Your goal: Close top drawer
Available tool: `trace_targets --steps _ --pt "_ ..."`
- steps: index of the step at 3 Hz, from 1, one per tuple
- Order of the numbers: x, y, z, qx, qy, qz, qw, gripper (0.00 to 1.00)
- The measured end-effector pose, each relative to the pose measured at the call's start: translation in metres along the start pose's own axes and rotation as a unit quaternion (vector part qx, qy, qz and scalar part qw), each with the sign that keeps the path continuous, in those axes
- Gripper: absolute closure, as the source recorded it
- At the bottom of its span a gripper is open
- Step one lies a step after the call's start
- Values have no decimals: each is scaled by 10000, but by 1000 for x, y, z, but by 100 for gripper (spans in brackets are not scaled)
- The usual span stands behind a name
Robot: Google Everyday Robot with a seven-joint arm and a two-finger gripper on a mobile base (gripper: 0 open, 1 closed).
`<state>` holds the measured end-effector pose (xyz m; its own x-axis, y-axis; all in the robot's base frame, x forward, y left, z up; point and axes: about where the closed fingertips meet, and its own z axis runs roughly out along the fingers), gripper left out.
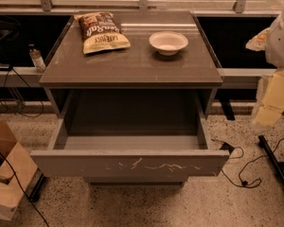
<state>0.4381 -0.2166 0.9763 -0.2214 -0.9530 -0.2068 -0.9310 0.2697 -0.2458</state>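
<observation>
The top drawer (130,164) of the grey cabinet is pulled fully out toward me. Its flat grey front panel bears pale whitish scratch marks across its middle. The inside of the drawer (130,142) looks empty. My gripper (274,100) is at the right edge of the view, pale yellowish, hanging to the right of the cabinet and well apart from the drawer, well above the drawer opening.
On the cabinet top (132,63) lie a chip bag (102,31) at back left and a white bowl (168,42) at back right. A cardboard box (7,178) stands at lower left. Cables (241,174) and a black stand leg (277,167) lie on the floor at right. A small bottle (36,58) stands at left.
</observation>
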Motion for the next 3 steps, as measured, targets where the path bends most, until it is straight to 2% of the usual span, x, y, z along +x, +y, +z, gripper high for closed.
trace_targets --steps 1,2,3 --pt "0 0 0 0 0 0 10000 0" --pt "0 0 0 0 0 0 10000 11" --pt "-4 8 14 -183 -202 40 9996 35"
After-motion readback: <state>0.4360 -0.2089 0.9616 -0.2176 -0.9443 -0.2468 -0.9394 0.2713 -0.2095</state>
